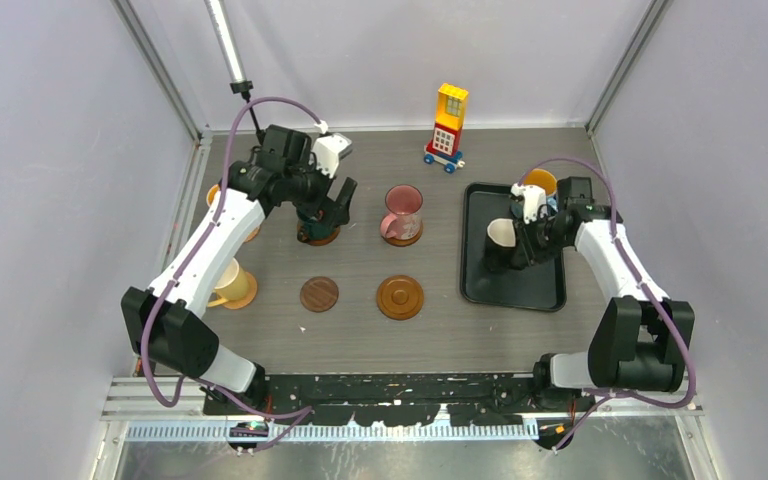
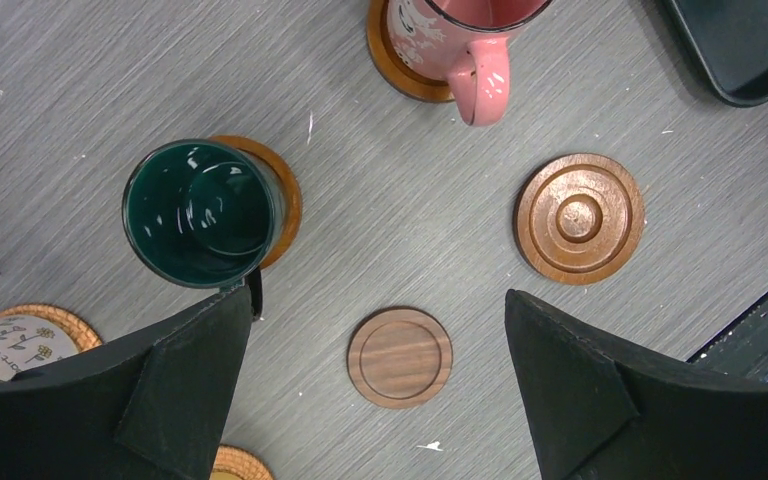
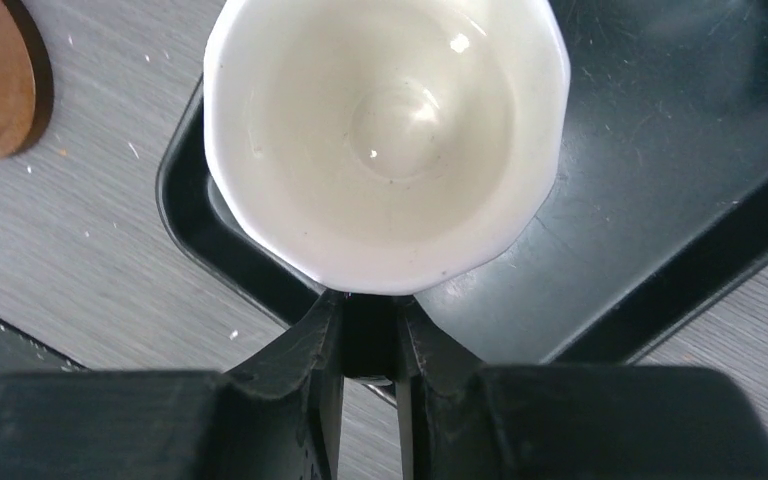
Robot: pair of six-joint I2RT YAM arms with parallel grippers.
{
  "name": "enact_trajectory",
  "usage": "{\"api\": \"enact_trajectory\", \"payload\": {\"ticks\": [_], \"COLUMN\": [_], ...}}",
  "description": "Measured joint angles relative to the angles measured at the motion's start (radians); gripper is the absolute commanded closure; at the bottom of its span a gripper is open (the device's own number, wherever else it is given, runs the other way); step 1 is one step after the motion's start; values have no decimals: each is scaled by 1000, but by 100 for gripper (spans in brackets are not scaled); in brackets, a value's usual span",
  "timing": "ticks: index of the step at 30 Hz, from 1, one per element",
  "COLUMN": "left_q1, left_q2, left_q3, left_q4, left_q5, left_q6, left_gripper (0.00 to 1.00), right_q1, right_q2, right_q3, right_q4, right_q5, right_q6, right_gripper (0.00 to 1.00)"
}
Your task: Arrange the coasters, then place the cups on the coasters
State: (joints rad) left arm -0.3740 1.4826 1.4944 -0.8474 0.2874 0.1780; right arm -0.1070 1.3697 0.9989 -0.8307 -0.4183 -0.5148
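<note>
- The right tool (image 3: 368,325) is closed narrow on the black handle of the black ceramic mug (image 3: 385,130) with a cream inside, which stands in the black rectangular tray (image 3: 660,200).
- The left tool (image 2: 378,298) is spread wide, with nothing gripped, above the grey worktop (image 2: 410,200).
- The dark green ceramic mug (image 2: 200,212) is set on a round wooden coaster (image 2: 288,195), and the pink ceramic mug (image 2: 460,30) on another coaster (image 2: 388,60).
- A ringed orange-brown wooden coaster (image 2: 580,218) and a plain dark brown wooden coaster (image 2: 400,357) are seen bare.
</note>
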Motion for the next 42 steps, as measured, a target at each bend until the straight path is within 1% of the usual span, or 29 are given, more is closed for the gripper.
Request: {"api": "enact_trajectory", "payload": {"ticks": [1,3,7,11,16,20,24,27,32,34,36,39,42], "left_q1": [-3,-12,-45,-87,-121,-152,-212,-257,-332,-370,-410,-497,-587], "left_q2": [0,0,0,0,4,22,53,80,126,145,164,222,312], "left_q3": [-1,-4,-8,-13,-19,-19,-18,-18,-16,-13,-5,53,148], "left_q4": [3,10,17,22,28,29,43,62,117,150,179,207,229], "left_q5": [0,-5,-35,-58,-57,-58,-89,-113,-148,-147,-148,-170,-197], "left_q6": [-5,-13,-20,-37,-62,-93,-146,-190,-258,-289,-307,-311,-311], "left_gripper": [0,0,0,0,0,0,0,0,0,0,0,0,0], "right_q1": [14,37,75,99,125,155,214,249,257,237,181,59,-75], "right_q2": [-8,-23,-48,-76,-102,-125,-155,-154,-160,-183,-220,-258,-247], "right_q3": [-14,-37,-64,-83,-96,-104,-106,-106,-79,-56,-22,54,156], "right_q4": [24,64,105,111,104,82,64,53,-10,-34,-56,-81,-95], "right_q5": [7,21,46,58,57,27,-12,-46,-82,-93,-114,-143,-158], "right_q6": [29,80,162,226,253,256,256,256,248,249,253,257,260], "right_gripper": [89,73,58,51,46,42,37,35,33,31,30,29,29]}}
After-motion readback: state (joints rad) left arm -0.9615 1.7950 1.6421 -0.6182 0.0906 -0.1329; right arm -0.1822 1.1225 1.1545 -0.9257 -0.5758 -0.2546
